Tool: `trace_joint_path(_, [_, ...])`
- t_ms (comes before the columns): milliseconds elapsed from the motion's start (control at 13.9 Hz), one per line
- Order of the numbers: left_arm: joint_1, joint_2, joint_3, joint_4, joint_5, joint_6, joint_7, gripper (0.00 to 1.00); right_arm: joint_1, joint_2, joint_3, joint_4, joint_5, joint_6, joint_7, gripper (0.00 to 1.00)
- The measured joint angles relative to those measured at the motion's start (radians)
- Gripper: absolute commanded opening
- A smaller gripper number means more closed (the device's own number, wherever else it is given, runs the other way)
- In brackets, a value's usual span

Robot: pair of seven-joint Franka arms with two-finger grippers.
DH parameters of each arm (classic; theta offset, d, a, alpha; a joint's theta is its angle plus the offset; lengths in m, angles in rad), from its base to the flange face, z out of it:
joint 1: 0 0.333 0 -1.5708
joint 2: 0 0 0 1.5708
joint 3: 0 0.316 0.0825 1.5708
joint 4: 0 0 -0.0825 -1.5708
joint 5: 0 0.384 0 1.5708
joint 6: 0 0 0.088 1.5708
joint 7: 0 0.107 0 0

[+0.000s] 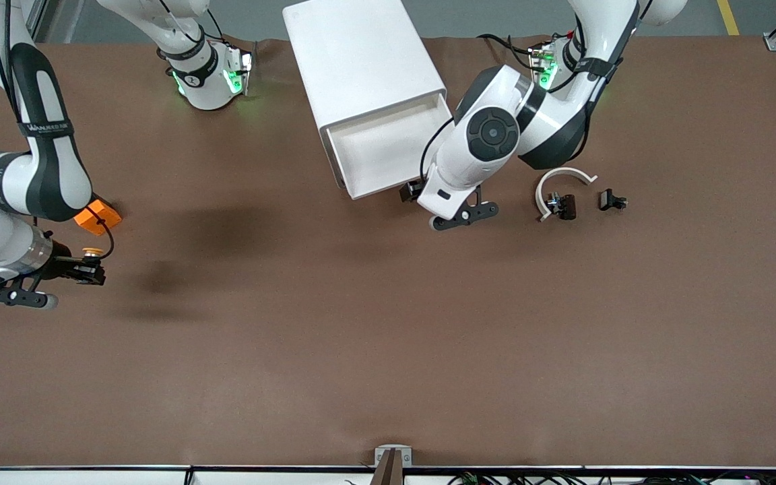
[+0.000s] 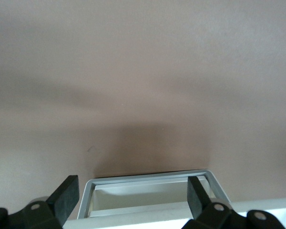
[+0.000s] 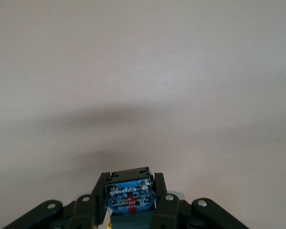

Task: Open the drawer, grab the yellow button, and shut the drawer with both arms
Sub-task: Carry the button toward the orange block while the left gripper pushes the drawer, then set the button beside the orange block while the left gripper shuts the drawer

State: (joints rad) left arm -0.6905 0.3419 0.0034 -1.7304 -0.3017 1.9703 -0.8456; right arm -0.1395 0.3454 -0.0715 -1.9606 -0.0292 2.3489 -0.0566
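White drawer [image 1: 388,145] open at upper centre; left gripper [image 1: 409,191] at its front corner, jaws wide, nearest to push. Right gripper [image 1: 91,268], lower left, jaws clamping button [image 1: 91,253].

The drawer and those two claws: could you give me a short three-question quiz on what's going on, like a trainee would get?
1. True or false: the drawer stands pulled out of the cabinet.
2. What does the right claw hold? A) orange block B) button C) nothing
3. Fill in: the left claw hangs ____ at the drawer's front.

Key:
1. True.
2. B, the button; the orange block lies on the table.
3. Open.
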Motion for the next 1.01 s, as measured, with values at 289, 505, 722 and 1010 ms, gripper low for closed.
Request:
trace_joint_path(289, [-0.026,0.0,0.0,-0.021,0.0,0.003,-0.025,1.0,-0.07,0.048,0.001,-0.066,0.0,0.137,-0.105,0.0])
trace_joint_path(505, [-0.055,0.0,0.0,-0.025,0.0,0.006,-0.067,1.0,-0.099,0.086,0.003,-0.115,0.001,0.261,-0.119,0.0])
trace_joint_path(722, [-0.09,0.0,-0.001,-0.026,0.002,0.007,-0.112,1.0,-0.126,0.122,0.006,-0.134,0.004,0.316,-0.119,0.0])
trace_joint_path(1010, [-0.108,0.0,-0.029,-0.026,0.004,0.007,-0.17,1.0,-0.137,0.143,0.009,-0.135,0.03,0.336,-0.119,0.0])
